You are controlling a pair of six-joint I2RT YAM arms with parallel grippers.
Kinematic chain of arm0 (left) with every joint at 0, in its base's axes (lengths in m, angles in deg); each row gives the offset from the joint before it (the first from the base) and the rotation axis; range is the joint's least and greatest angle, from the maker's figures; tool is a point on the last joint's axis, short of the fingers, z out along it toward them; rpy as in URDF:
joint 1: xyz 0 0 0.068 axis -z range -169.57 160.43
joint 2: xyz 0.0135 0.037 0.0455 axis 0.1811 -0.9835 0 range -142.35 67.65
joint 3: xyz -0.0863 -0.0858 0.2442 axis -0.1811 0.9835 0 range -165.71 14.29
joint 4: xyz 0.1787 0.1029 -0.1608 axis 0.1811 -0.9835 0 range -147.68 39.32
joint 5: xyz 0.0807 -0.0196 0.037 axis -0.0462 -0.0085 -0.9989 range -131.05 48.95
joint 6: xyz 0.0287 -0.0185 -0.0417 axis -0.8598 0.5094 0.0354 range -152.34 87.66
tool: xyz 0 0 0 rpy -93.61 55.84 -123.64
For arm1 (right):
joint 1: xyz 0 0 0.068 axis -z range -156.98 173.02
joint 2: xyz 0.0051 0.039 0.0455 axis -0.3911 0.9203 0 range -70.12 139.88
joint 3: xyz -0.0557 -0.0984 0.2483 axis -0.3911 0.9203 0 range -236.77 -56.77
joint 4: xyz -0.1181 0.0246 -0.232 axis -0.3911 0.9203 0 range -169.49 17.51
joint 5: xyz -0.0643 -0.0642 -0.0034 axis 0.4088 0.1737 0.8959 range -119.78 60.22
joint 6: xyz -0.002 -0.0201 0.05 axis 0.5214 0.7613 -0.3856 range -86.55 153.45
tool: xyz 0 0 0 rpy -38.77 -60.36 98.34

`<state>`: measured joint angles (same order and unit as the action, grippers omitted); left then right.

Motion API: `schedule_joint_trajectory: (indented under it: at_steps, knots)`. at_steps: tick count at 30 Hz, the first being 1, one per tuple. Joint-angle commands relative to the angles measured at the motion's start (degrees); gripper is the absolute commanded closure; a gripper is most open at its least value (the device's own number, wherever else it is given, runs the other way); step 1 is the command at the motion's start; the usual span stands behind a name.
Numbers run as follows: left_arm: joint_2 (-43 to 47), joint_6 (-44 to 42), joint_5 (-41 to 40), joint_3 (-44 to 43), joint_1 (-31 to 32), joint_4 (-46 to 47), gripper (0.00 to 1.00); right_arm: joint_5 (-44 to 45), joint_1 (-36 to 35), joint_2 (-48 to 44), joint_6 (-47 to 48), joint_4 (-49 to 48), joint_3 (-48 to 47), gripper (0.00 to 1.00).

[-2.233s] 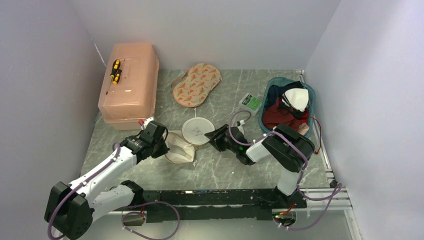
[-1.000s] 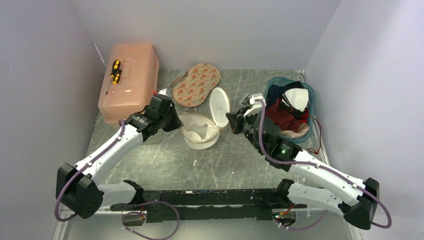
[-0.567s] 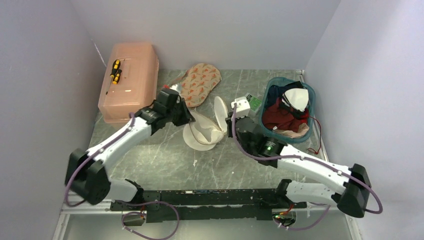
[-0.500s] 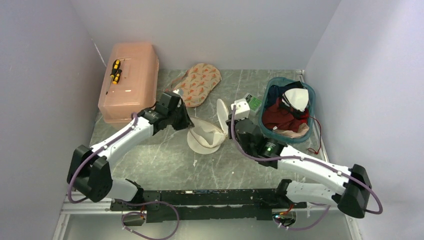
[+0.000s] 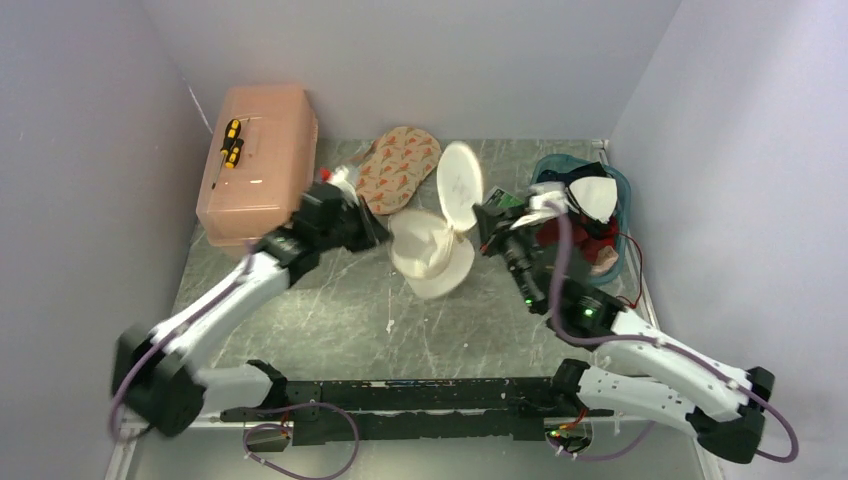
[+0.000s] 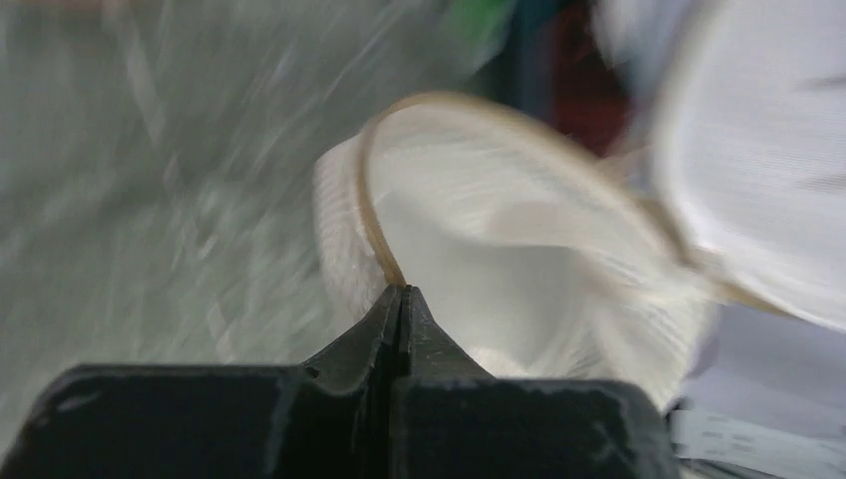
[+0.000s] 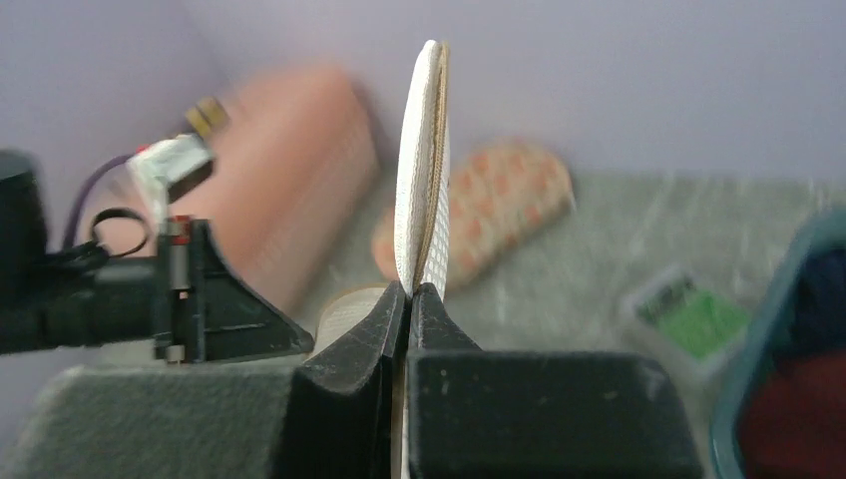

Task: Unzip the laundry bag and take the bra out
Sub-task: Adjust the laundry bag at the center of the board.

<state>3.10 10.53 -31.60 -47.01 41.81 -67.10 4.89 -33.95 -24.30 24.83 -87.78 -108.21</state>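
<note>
Status: both claws busy, frames blurred with motion.

- Left claw [image 6: 401, 291]: jaws fully together, nipping the cream rim [image 6: 364, 200] of the bag [image 5: 432, 262]. It comes at the bag from the left of the top view.
- Right claw [image 7: 409, 287]: jaws together on the bottom edge of the lid [image 5: 460, 183], from the bag's right. The lid stands upright and edge-on to this claw, above and right of the bag body.
- Bag sits mid-frame between the two claws, unzipped. Its mouth is tipped up and toward the left claw, so the drum axis points roughly at that wrist camera.
- Bra: not seen. The inside of the bag in the left wrist view is all white mesh, nothing maroon, but the blur hides detail.
- My read: a reach into the bag needs one claw freed. The left claw looks straight down the mouth. The right is behind the lid, so it is the worse angle.

Farther back:
- Beige pad [image 5: 395, 168] with orange marks, just behind the bag.
- Pink box [image 5: 258, 175] upper left, with a yellow-black screwdriver [image 5: 231, 141] on top.
- Teal basket [image 5: 626, 205] at right, holding red cloth [image 7: 798, 419]; I can't call that the bra.
- Green card [image 7: 698, 321] between the lid and the basket.

Writing: none legible. Card print is too blurred, and no icon can be made out on the lid.
</note>
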Motion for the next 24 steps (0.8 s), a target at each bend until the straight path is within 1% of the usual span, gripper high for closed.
schedule_joint_trajectory:
  at_steps: [1,3,5,9,13,14,15,17,18,19,20,21,24]
  knots:
    - [-11.65,6.91,7.95,13.87,0.07,-0.34,0.97,-0.69,1.79,2.10,-10.85,10.22,8.28,1.00]
    - [-8.45,6.84,6.68,14.70,0.12,1.32,0.97,-0.82,1.86,0.07,-11.15,10.90,9.36,1.00]
    - [-5.65,5.48,3.61,12.77,0.18,-0.58,0.96,-1.07,1.73,-2.20,-10.39,11.09,10.32,1.00]
    - [-3.68,2.59,1.24,9.35,0.24,-2.45,0.97,-6.16,1.70,-4.71,-8.14,8.48,12.10,1.00]
    - [-5.05,1.15,3.50,4.27,0.51,-2.23,0.97,-10.05,1.73,-2.17,-5.06,5.08,7.26,1.00]
    - [-5.31,0.94,3.23,2.93,0.83,-2.81,0.95,-10.53,1.71,-1.51,-4.40,4.55,5.95,1.00]
    - [-5.65,0.59,2.51,1.76,1.17,-3.91,0.86,-10.61,1.77,-0.82,-3.81,4.85,4.48,1.00]
    - [-6.54,-0.78,0.46,1.00,1.77,-7.20,0.53,-10.39,1.74,0.82,-3.52,6.90,2.54,1.00]
    - [-7.14,-1.43,0.16,1.36,1.85,-8.27,0.41,-10.13,1.69,1.22,-3.89,7.26,2.82,1.00]
    - [-7.90,-1.94,-0.23,2.14,1.92,-9.18,0.33,-9.81,1.76,1.15,-4.31,7.20,3.68,1.00]
    - [-8.74,-2.60,-0.10,3.32,1.93,-9.25,0.28,-9.68,1.77,0.80,-5.01,6.98,4.89,1.00]
    - [-9.55,-3.40,0.59,4.65,1.93,-8.77,0.26,-9.68,1.76,0.17,-5.72,6.79,6.05,1.00]
    - [-12.28,-5.57,3.65,8.26,1.88,-5.67,0.26,-9.35,1.69,-2.10,-7.25,6.73,9.00,1.00]
